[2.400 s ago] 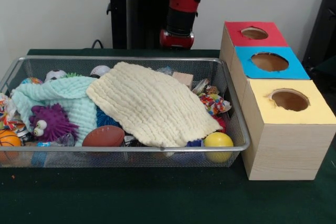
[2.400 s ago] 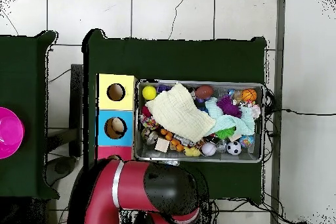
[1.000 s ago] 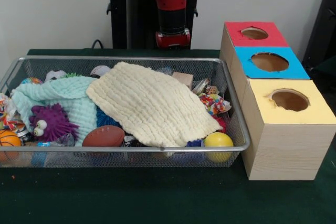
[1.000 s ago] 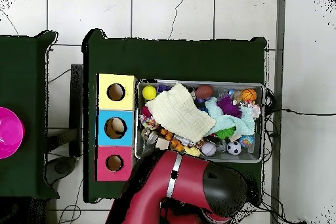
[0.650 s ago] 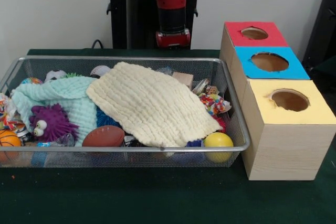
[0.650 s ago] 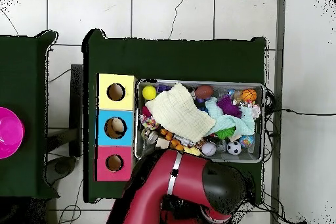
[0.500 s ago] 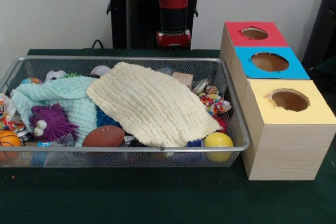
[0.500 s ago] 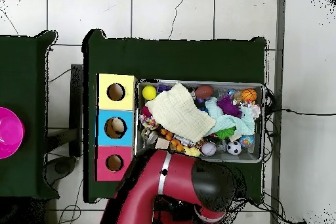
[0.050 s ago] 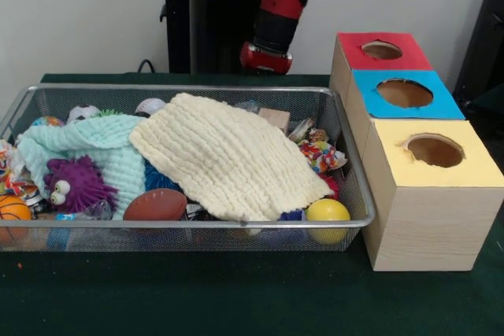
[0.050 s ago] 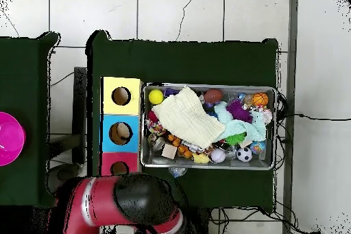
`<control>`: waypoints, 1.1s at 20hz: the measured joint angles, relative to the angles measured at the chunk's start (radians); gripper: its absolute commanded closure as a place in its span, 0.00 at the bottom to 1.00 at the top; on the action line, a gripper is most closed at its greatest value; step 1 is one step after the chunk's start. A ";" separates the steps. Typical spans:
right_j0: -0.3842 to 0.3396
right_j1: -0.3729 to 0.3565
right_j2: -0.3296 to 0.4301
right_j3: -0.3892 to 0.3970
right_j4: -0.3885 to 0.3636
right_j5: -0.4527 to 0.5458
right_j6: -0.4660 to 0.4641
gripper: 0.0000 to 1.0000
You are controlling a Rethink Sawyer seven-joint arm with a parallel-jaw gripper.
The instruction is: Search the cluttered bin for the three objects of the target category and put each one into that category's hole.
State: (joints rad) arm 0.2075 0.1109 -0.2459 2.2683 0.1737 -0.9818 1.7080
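A wire mesh bin (image 9: 197,224) (image 10: 275,128) holds a jumble of toys. A cream knitted cloth (image 9: 228,155) (image 10: 188,118) lies across the middle and a mint cloth (image 9: 94,147) lies to one side; both hide what is under them. Showing around them are a yellow ball (image 9: 327,212) (image 10: 156,97), a brown football (image 9: 155,204), a basketball (image 9: 12,210) (image 10: 260,99), a purple spiky toy (image 9: 75,182) and a soccer ball (image 10: 244,154). Three boxes with round holes stand beside the bin: yellow (image 9: 435,149), blue (image 9: 404,93), red (image 9: 381,49). Only the red and black arm (image 9: 272,13) (image 10: 123,204) shows; the gripper itself is hidden.
The arm hangs behind the bin's far rim in the front view. In the overhead view it covers part of the red box (image 10: 118,168). A pink round object (image 10: 8,138) sits on a separate dark table. Cables run along the floor beside the table.
In the overhead view the arm has swung from behind the bin to behind the boxes. In the front view its lower link now tilts, shifted slightly right. Nothing in the bin has moved.
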 measured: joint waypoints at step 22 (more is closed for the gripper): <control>0.273 -0.044 -0.018 0.015 0.215 0.167 0.157 0.00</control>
State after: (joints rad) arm 0.4810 0.0666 -0.2641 2.2829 0.3887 -0.8151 1.8652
